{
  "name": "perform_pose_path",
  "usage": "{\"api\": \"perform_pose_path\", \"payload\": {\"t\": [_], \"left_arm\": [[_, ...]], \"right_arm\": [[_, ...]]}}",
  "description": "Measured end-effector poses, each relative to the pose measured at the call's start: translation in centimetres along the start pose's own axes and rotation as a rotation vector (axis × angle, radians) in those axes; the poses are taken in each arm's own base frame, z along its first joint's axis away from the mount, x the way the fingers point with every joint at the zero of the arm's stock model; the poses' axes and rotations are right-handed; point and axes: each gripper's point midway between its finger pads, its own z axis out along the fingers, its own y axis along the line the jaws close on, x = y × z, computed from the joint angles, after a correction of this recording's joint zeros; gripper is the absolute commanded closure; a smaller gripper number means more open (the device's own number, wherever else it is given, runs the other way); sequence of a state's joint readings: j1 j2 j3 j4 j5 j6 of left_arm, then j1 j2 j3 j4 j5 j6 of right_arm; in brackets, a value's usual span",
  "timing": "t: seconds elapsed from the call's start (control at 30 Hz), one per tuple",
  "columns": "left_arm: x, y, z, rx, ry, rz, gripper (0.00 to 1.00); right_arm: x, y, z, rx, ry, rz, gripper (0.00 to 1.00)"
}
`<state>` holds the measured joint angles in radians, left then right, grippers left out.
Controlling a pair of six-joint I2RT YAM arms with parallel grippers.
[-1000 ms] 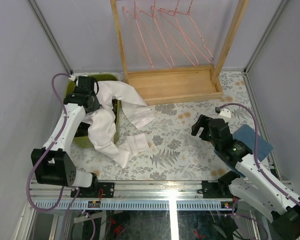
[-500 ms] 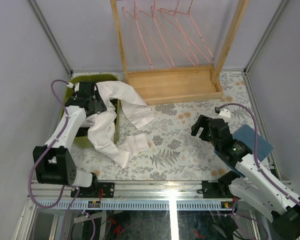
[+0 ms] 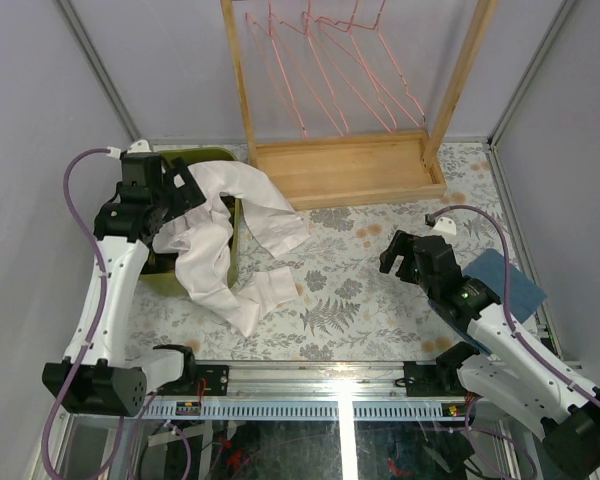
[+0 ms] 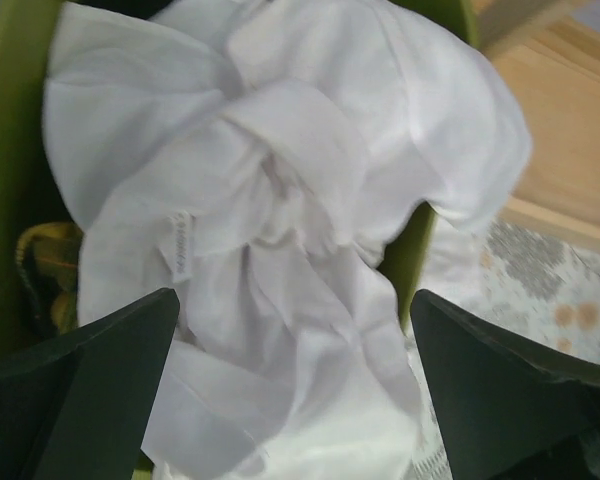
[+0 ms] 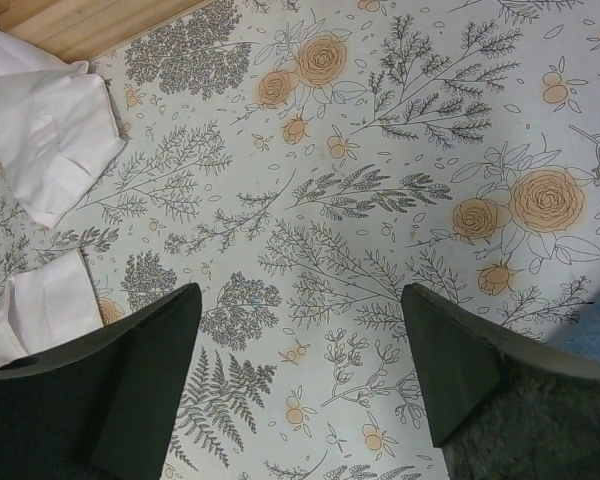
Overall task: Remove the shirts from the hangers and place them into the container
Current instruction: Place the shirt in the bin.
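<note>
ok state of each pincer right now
Left pincer: open, holding nothing, over the white shirt.
Right pincer: open, empty.

- White shirt: crumpled and bunched, heaped half inside the container and draped over its right wall; a broad fold and both sleeves trail out onto the tabletop (cuffs lying flat near the tub's near corner).
- Plaid shirt: only a yellow-and-black scrap shows, tucked under the white cloth against the container's left wall.
- Container: olive-green tub at the tabletop's far left.
- Hangers: thin pink wire, several hanging in a row inside the wooden rack.
</note>
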<state>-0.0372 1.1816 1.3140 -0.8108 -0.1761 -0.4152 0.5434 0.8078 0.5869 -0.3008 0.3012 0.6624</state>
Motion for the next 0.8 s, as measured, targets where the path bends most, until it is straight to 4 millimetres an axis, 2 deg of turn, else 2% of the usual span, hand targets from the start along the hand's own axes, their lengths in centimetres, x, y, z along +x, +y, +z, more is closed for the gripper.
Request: {"api": "perform_pose_path", "payload": {"t": [0.17,0.23,0.33,0.4,0.5,0.6,0.8], "left_arm": [[1.1,-3.8,-3.0,0.19,0.036,0.026,0.0],[2.3,-6.9,-4.6,0.29,0.057,0.072,0.0],[5.4,-12.0,-6.7,0.423,0.114,0.179,0.0],[7.6,-14.4,-7.0,0.465,0.159,0.242,0.0],[11.3,-16.9,-5.5,0.459,0.235,0.326,0.0],[14.5,-18.0,-2.5,0.398,0.287,0.368,0.0],[20.1,-16.2,4.7,0.173,0.371,0.409,0.0]], "right_arm": [[-0.1,0.2,0.0,-0.01,-0.001,0.005,0.12],[-0.2,0.4,0.1,-0.014,-0.006,0.01,0.12],[-0.1,0.5,0.2,-0.019,-0.001,0.015,0.12],[0.1,0.6,0.4,-0.018,0.008,0.013,0.12],[0.3,0.5,0.4,-0.016,0.018,0.011,0.12],[0.2,0.5,0.3,-0.018,0.014,0.012,0.12],[-0.7,0.7,-0.6,-0.04,-0.028,0.026,0.12]]}}
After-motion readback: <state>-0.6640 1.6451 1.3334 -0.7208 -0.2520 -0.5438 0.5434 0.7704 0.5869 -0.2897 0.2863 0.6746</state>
